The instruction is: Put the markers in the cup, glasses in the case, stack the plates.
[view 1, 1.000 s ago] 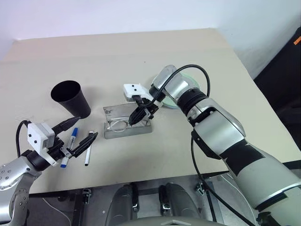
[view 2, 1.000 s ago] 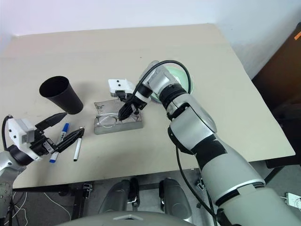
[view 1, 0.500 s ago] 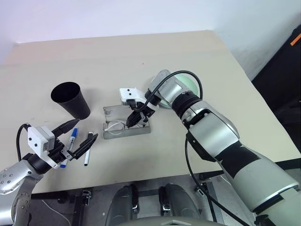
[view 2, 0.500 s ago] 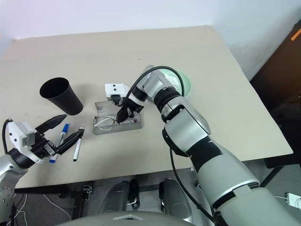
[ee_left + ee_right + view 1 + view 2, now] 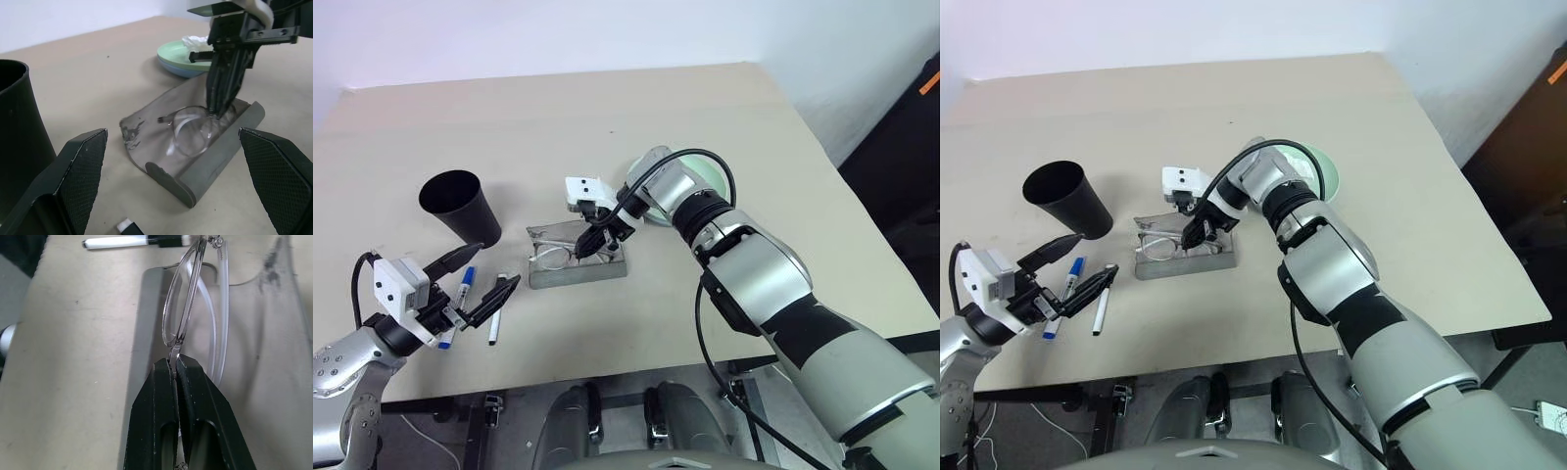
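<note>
Here the right tool (image 5: 174,368) is clamped on the frame of the glasses (image 5: 193,128), holding them inside the open grey case (image 5: 576,262) that lies mid-bench (image 5: 705,117), lenses over the case's trough. Left tool (image 5: 481,276) hangs with fingers spread wide and nothing between them, just above two markers (image 5: 465,290) lying on the bench beside the upright black cup (image 5: 460,205). The plates (image 5: 181,63) sit stacked, mint on blue, just beyond the case.
</note>
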Motion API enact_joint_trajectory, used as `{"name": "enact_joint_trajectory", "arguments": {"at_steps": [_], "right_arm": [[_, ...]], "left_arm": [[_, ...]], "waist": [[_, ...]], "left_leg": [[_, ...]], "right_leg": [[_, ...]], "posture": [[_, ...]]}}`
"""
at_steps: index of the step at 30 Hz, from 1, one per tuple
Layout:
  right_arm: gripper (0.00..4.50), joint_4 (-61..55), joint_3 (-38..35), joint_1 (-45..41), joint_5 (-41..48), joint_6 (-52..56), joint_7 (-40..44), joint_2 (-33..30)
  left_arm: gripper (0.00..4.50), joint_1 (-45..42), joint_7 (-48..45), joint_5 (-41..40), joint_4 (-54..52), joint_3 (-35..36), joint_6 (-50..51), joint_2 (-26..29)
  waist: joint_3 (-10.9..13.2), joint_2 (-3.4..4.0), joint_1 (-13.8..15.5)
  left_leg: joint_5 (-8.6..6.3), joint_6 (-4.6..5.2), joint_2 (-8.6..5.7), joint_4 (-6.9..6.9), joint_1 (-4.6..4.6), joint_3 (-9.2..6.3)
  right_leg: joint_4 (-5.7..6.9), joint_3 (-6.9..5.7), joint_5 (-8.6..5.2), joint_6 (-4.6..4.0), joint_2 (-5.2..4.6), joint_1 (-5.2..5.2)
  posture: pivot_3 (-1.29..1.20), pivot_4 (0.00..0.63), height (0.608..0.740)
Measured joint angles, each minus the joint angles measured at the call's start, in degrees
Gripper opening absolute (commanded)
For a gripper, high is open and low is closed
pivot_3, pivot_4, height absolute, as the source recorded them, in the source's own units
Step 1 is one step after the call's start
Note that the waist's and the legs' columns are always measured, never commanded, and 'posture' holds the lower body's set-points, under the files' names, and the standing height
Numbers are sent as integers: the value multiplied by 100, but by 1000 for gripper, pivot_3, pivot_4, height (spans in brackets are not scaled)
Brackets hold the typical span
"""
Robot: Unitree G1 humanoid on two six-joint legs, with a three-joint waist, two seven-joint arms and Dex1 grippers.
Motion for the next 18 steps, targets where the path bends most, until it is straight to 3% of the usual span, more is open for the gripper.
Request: {"name": "enact_joint_trajectory", "arguments": {"at_steps": [18], "right_arm": [[24, 8, 107, 4, -478, -323, -39, 31]], "left_arm": [[4500, 66, -119, 124, 171, -137, -229, -59]], "waist": [[-1, -1, 8]], "left_leg": [[0, 0, -1, -1, -3, 1]], "right_leg": [[-3, 0, 0, 0, -3, 0]], "posture": [[0, 150, 715]]}}
